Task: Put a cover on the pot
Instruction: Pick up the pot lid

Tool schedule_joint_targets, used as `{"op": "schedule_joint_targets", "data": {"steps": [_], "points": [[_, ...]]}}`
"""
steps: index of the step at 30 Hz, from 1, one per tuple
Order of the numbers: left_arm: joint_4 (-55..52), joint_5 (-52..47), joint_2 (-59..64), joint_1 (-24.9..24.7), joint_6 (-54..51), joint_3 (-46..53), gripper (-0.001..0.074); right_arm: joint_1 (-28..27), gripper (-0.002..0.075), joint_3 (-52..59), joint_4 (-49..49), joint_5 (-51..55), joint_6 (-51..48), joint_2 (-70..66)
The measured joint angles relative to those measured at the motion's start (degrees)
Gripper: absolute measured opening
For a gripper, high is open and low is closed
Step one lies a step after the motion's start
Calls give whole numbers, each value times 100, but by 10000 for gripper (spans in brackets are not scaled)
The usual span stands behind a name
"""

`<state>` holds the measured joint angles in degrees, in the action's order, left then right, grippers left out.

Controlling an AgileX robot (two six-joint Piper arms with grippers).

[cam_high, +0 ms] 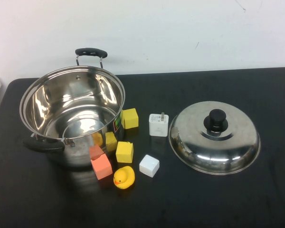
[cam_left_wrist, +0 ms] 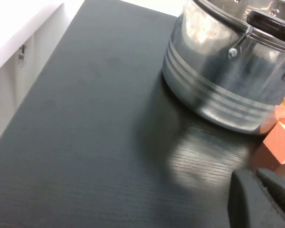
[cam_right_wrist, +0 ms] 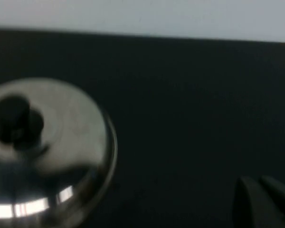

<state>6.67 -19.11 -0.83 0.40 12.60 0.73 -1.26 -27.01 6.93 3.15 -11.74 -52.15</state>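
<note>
The pot [cam_high: 71, 111], large and shiny with two black side handles, stands open and empty on the left of the black table; its wall shows at the upper right of the left wrist view [cam_left_wrist: 228, 80]. The domed steel lid [cam_high: 213, 137] with a black knob [cam_high: 215, 119] lies knob-up on the table to the right, apart from the pot, and also shows in the right wrist view [cam_right_wrist: 61, 142]. Neither arm shows in the high view. My left gripper [cam_left_wrist: 254, 175] is shut and empty, low over the table near the pot. My right gripper [cam_right_wrist: 256, 180] is shut and empty beside the lid.
Between pot and lid lie two yellow blocks [cam_high: 129, 118] [cam_high: 124, 152], an orange block [cam_high: 101, 166] also seen in the left wrist view [cam_left_wrist: 282, 142], a yellow duck [cam_high: 124, 177], a white cube [cam_high: 149, 165] and a white charger [cam_high: 158, 124]. A white wall stands behind the table.
</note>
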Motion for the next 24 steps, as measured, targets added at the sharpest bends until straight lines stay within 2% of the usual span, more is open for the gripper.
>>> {"op": "schedule_joint_targets", "data": {"steps": [5,10,15,21,24], "points": [[0,0,0,0,0,0,-2,0,-2,-31,318,-1381,850,-1049],[0,0,0,0,0,0,-2,194,-2,-236,-640,-2122,1205,-1900],[0,0,0,0,0,0,-2,920,-2,-346,-1407,-2923,1383,-2494],[0,0,0,0,0,0,-2,1856,0,-355,-1561,-4658,1374,-3350],[0,0,0,0,0,0,-2,2064,41,-368,-1479,-5415,1225,-3836]]}}
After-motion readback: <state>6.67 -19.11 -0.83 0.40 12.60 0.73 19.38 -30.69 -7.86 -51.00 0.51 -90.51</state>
